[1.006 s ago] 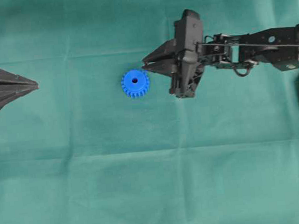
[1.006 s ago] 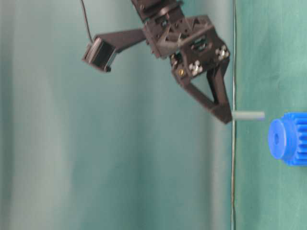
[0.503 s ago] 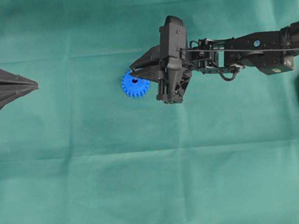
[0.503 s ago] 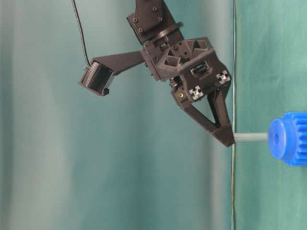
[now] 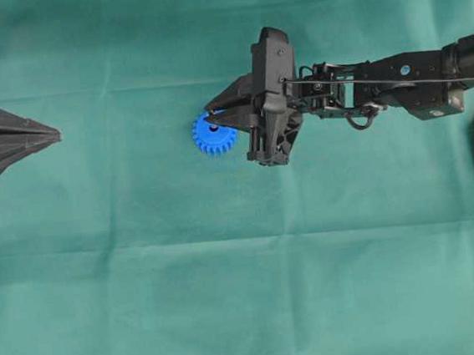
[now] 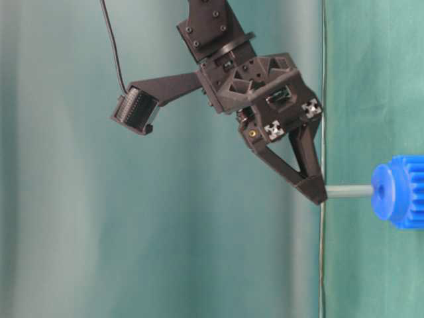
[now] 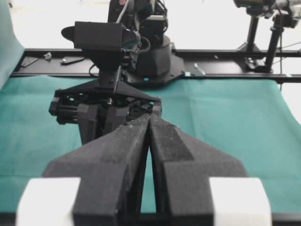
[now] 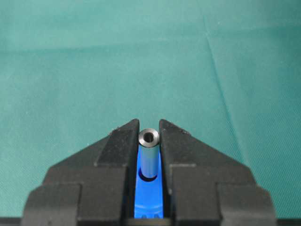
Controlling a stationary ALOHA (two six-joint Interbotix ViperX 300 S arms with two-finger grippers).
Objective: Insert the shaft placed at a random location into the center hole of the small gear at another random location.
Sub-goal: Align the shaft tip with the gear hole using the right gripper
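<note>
Right gripper: matte black jaws clamped on the smooth silver-grey cylindrical shaft, its tip meeting the center hole of the toothed blue plastic small gear. Left gripper: jaws pressed together, empty, well apart over green cloth tabletop.

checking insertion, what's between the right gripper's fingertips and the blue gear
Only the shaft: in the table-level view it spans from the right gripper to the small gear, meeting its hub.

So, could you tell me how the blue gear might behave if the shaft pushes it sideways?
The small gear lies flat and unheld on green cloth, so it probably slides. Plastic-looking, likely light. The shaft, in the right gripper, looks rigid.
</note>
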